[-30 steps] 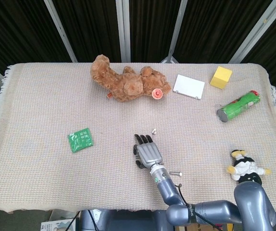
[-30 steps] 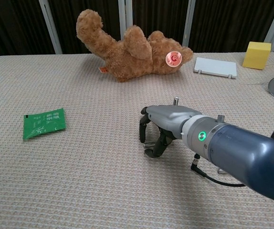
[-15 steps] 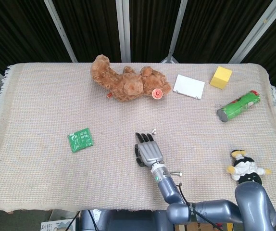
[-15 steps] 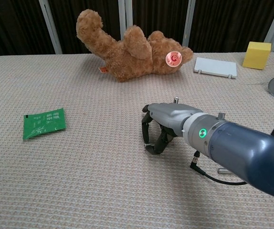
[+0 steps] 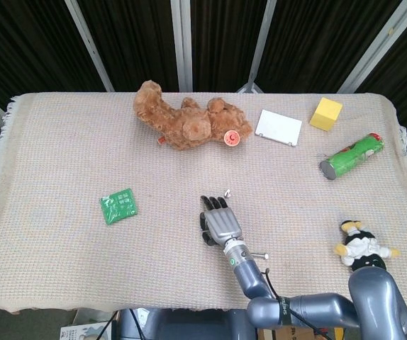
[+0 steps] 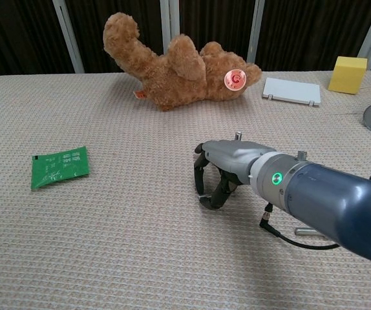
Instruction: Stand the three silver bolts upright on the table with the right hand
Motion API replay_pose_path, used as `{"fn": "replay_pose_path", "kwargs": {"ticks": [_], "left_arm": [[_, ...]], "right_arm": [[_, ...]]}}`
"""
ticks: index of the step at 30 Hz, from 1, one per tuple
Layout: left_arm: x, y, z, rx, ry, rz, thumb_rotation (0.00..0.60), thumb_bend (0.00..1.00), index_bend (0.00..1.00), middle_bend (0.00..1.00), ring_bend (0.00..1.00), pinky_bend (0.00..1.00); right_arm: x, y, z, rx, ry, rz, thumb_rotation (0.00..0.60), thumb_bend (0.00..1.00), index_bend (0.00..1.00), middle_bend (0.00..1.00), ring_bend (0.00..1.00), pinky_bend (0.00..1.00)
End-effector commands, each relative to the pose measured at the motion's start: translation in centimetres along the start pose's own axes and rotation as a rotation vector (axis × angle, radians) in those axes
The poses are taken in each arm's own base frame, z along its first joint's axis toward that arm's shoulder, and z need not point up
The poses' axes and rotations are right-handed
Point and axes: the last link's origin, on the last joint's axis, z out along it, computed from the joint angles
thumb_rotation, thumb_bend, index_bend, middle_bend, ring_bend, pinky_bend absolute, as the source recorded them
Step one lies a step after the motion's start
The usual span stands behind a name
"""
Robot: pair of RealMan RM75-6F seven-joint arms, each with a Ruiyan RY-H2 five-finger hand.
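Slightly nearer now, the right robot hand rests curled on the cloth, holding nothing.

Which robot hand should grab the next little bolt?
The right hand, probably. It is the only hand in view, palm down over the cloth with fingers curled. One bolt stands just beyond its fingertips, and another bolt lies beside its wrist. The left hand is not in view.

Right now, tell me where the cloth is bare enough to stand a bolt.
Widest bare patch: between the green packet and the right hand, in front of the teddy bear. Another lies between the hand and the green can. Crowded: the far edge, with bear, white case and yellow block.
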Motion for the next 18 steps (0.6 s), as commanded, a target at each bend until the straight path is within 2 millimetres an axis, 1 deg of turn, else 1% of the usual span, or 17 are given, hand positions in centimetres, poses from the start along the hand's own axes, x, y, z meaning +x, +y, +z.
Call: {"fn": "replay_pose_path", "kwargs": {"ticks": [1, 5, 10, 18], "left_arm": [[0.0, 0.0, 0.0, 0.001, 0.0, 0.0, 0.6, 0.08, 0.03, 0.03, 0.0, 0.06], [0.02, -0.03, 0.02, 0.003, 0.0, 0.0, 0.6, 0.08, 0.03, 0.03, 0.0, 0.06], [0.02, -0.01, 0.03, 0.001, 0.0, -0.001, 0.6, 0.08, 0.03, 0.03, 0.0, 0.06], [0.04, 0.01, 0.02, -0.001, 0.001, -0.002, 0.6, 0.08, 0.03, 0.03, 0.0, 0.06]], "right_arm": [[-0.02, -0.02, 0.0, 0.001, -0.002, -0.001, 0.6, 0.39, 0.55, 0.0, 0.0, 0.05], [0.0, -0.06, 0.02, 0.003, -0.005, -0.001, 0.6, 0.4, 0.56, 0.0, 0.0, 0.05], [0.12, -0.14, 0.02, 0.003, -0.003, 0.009, 0.6, 0.4, 0.6, 0.0, 0.0, 0.05], [0.56, -0.27, -0.21, 0.016, 0.002, 0.031, 0.6, 0.4, 0.62, 0.0, 0.0, 0.05]]}}
